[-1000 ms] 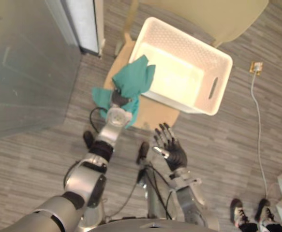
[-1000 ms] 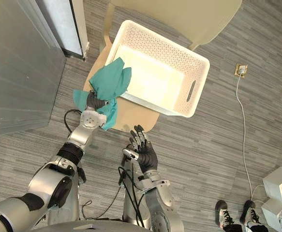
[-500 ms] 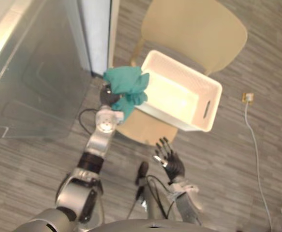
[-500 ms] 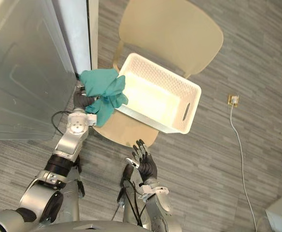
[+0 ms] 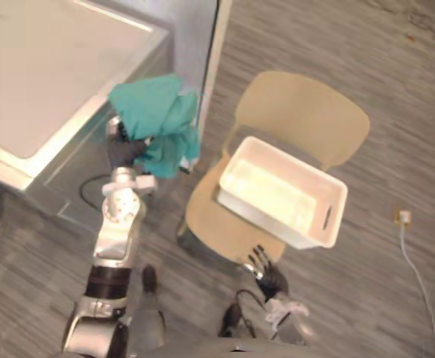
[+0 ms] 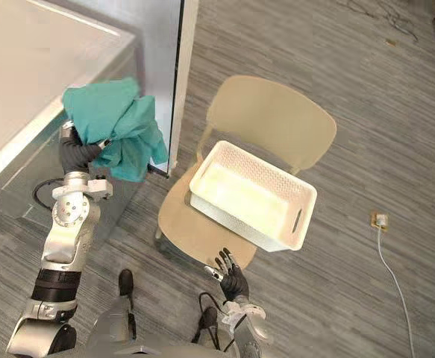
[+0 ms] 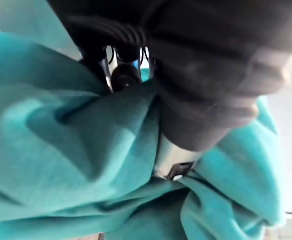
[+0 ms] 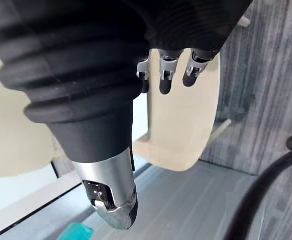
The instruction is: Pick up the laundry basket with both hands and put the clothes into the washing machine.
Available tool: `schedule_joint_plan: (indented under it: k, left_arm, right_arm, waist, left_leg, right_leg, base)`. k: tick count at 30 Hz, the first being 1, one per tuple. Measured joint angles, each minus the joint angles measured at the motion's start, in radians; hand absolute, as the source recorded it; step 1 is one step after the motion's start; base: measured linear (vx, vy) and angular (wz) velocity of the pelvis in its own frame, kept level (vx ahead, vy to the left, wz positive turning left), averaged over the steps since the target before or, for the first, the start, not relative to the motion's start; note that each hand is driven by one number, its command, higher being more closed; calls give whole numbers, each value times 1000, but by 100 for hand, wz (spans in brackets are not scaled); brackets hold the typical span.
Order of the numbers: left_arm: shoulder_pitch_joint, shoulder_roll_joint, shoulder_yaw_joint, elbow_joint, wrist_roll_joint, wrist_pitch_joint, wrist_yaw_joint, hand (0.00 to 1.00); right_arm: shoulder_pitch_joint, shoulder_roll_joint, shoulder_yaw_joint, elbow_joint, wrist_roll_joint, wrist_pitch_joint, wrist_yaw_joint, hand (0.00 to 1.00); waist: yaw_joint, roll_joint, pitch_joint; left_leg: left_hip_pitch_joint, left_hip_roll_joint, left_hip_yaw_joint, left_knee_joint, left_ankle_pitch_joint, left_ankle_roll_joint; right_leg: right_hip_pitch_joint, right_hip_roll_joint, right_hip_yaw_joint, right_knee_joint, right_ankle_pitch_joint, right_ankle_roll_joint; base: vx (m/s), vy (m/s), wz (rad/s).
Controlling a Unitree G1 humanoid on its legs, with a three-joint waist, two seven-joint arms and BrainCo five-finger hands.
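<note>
Left hand [image 6: 74, 154] is held high, fingers curled into a bunched teal garment [image 6: 116, 123] close to the washing machine [image 6: 23, 67], by its side panel. Garment not inside yet; can't see a door or opening. In left wrist view the folds wrap round the hand, so the grip looks deep. Right hand [image 6: 233, 282] is low by the chair [image 6: 269, 115] front edge, fingers straight & spread, holding nothing. Laundry basket [image 6: 239, 221] sits on the chair seat, looks empty.

Handling, my guess: garment is soft, light, floppy, prob. fleece-ish. Not fragile, but loose ends dangle & could snag on the machine's edge. A mid-bunch grab suits it. Basket is stiff plastic, light w/ nothing in it. Take it by the slot handle at the short end; far end prob. has one too.
</note>
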Motion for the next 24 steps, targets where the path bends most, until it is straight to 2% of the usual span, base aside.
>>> schedule_joint_plan:
  k: [5, 12, 15, 16, 17, 18, 19, 21, 22, 24]
  left_arm:
    - [103, 13, 41, -75, -117, -7, -43, 100]
    - [229, 12, 94, -149, -204, -9, -72, 100]
    - [277, 11, 114, -172, -208, -9, -71, 100]
    - [293, 11, 114, -184, -218, -9, -71, 100]
    - [299, 10, 112, -185, -224, -9, -71, 100]
    - [299, -7, 104, -185, -225, -9, -68, 100]
    - [300, -10, 102, -185, -225, -12, -68, 100]
    - [329, -26, 103, -185, -226, -17, -66, 100]
    - [374, -36, 103, -192, -227, -19, -66, 100]
    - [436, -52, 85, -223, -245, -18, -66, 100]
  right_arm:
    - [1, -2, -13, 57, -39, 31, 13, 0]
    - [2, 0, -33, 132, -48, 52, 24, 0]
    - [-6, 0, -41, 175, -77, 55, 23, 0]
    - [-9, 1, -45, 195, -78, 55, 23, 0]
    - [-7, 2, -51, 202, -78, 57, 22, 0]
    - [0, 4, -61, 202, -78, 57, 21, 0]
    - [2, 4, -69, 206, -78, 57, 21, 0]
    - [-15, 2, -88, 247, -76, 56, 19, 0]
    - [-23, -10, -82, 268, -73, 55, 16, 0]
    - [-14, -13, -63, 256, -66, 52, 10, 0]
  waist:
    - [16, 24, -33]
    - [30, 31, -59]
    - [36, 32, -59]
    - [36, 32, -59]
    - [30, 33, -59]
    - [-1, 39, -55]
    - [-9, 39, -54]
    - [3, 29, -55]
    - [18, 41, -57]
    - [23, 73, -66]
  left_leg:
    - [27, -3, -32, -5, 1, -4]
    - [33, -23, -105, -6, 10, -3]
    - [32, -35, -141, -6, 13, -6]
    - [29, -41, -163, -6, 16, -7]
    - [28, -49, -188, -6, 20, -5]
    - [18, -67, -262, -3, 30, 9]
    - [12, -79, -287, 1, 35, 10]
    - [12, -96, -321, 1, 35, 8]
    - [11, -92, -342, 1, 36, 6]
    - [-23, -83, -400, 0, 27, -10]
  right_leg:
    - [43, 0, -37, 13, -19, 0]
    - [101, -1, -107, 18, -35, 3]
    - [100, -18, -135, 80, -72, 0]
    - [93, -25, -129, 124, -101, -11]
    - [87, -26, -86, 158, -130, -25]
    - [75, 25, 143, 189, -216, -82]
    - [62, 56, 285, 203, -254, -78]
    - [35, 108, 478, 272, -307, -31]
    - [25, 120, 470, 296, -319, -48]
    - [19, 149, 400, 305, -322, -67]
  base:
    - [-7, -5, 22]
    - [-10, 3, 32]
    - [-41, 6, 39]
    - [-53, -16, 54]
    - [-77, -50, 116]
    - [-107, -97, 131]
    - [-112, -105, 125]
    - [-126, -148, 61]
    - [-124, -161, 37]
    - [-141, -158, 75]
